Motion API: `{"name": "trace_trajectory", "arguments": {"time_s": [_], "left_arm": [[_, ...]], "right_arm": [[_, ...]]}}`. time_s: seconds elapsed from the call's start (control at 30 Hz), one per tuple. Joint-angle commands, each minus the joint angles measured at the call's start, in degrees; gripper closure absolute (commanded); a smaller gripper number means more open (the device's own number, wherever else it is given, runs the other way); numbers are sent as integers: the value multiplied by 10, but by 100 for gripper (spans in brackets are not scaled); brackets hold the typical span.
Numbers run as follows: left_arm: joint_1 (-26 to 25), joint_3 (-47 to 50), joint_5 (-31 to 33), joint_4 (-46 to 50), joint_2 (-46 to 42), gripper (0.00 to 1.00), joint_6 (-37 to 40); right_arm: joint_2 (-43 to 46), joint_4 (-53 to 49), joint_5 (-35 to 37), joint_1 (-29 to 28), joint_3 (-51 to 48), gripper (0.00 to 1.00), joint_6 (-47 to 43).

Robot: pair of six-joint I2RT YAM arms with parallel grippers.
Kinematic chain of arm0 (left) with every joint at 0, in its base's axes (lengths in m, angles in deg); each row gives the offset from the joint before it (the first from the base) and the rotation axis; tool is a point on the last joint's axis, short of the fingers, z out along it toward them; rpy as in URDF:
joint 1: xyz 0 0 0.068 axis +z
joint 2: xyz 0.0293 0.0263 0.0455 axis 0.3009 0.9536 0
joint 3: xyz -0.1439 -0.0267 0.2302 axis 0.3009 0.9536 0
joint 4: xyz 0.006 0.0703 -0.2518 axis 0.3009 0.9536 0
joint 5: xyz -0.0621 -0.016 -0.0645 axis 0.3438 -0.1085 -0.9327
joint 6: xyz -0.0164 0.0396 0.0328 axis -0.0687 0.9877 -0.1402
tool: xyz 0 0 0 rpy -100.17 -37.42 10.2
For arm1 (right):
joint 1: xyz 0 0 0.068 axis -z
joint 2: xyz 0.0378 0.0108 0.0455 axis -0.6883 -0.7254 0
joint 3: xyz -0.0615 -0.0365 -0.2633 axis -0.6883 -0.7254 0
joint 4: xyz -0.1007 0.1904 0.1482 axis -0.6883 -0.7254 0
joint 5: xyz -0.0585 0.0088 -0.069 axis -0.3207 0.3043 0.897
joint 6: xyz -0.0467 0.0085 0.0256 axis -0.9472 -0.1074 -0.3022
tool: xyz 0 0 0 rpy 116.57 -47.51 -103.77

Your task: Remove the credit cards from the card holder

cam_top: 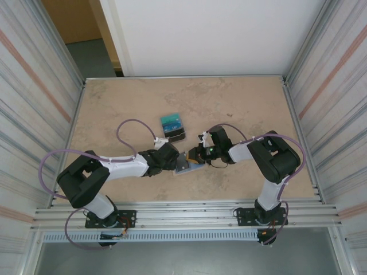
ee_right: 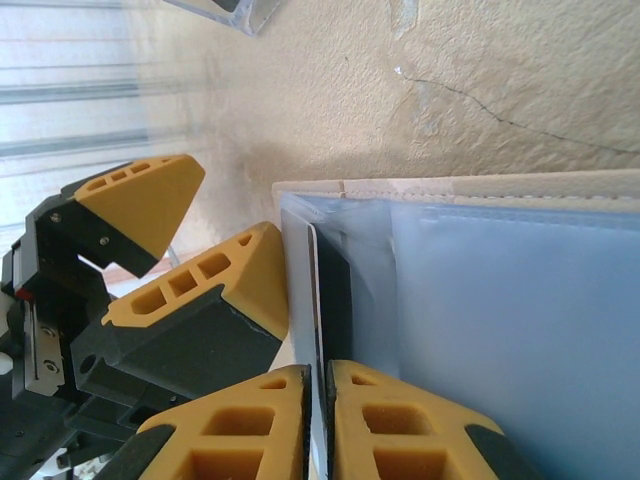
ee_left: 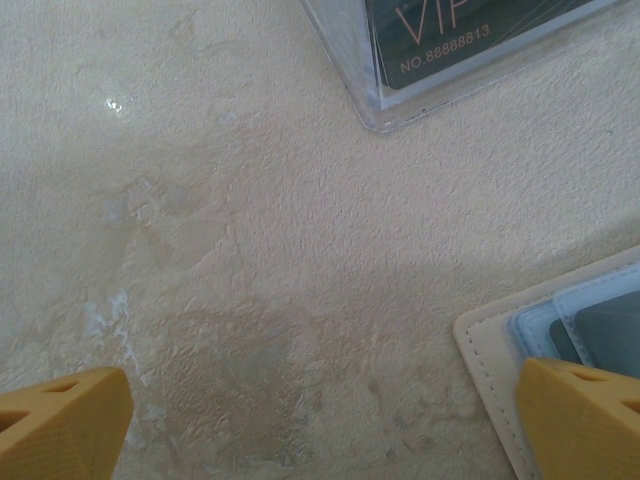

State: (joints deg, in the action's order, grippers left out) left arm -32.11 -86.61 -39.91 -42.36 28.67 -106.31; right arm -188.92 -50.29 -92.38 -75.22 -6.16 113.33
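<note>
The card holder (cam_top: 184,167) lies open on the table between the two grippers, its pale blue inner face (ee_right: 500,340) up and its tan stitched edge (ee_left: 487,352) showing. A thin dark credit card (ee_right: 331,290) stands edge-on at the holder's pocket, and my right gripper (ee_right: 320,425) is shut on its near edge. My left gripper (ee_left: 320,430) is open, and one yellow fingertip (ee_left: 580,420) sits over the holder's corner. The left gripper (cam_top: 171,158) and right gripper (cam_top: 196,154) almost meet over the holder.
A stack of teal and dark cards in a clear case (cam_top: 173,127) lies on the table just beyond the grippers, its dark VIP card (ee_left: 450,40) close to the left gripper. Striped curtains close in the table's left and right sides.
</note>
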Motion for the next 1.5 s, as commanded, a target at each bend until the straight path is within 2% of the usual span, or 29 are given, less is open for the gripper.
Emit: {"name": "trace_trajectory", "arguments": {"time_s": [0.0, 0.2, 0.7, 1.1, 1.27, 1.47], "left_arm": [[-4, -8, 19, 21, 8, 1, -6], [-4, -8, 19, 21, 8, 1, -8], [4, -2, 13, 17, 2, 1, -8], [5, -7, 13, 22, -14, 1, 2], [5, -22, -1, 17, -34, 1, 11], [3, -36, -48, -20, -45, 1, 23]], "right_arm": [[-4, 18, -16, 5, -5, 88, 13], [-3, 20, -12, 7, -10, 94, 13], [15, 3, -3, 31, -28, 94, 3], [62, -116, 34, 38, -10, 94, -60], [63, -125, 37, 37, -6, 94, -62], [61, -130, 39, 33, 1, 94, -62]]}}
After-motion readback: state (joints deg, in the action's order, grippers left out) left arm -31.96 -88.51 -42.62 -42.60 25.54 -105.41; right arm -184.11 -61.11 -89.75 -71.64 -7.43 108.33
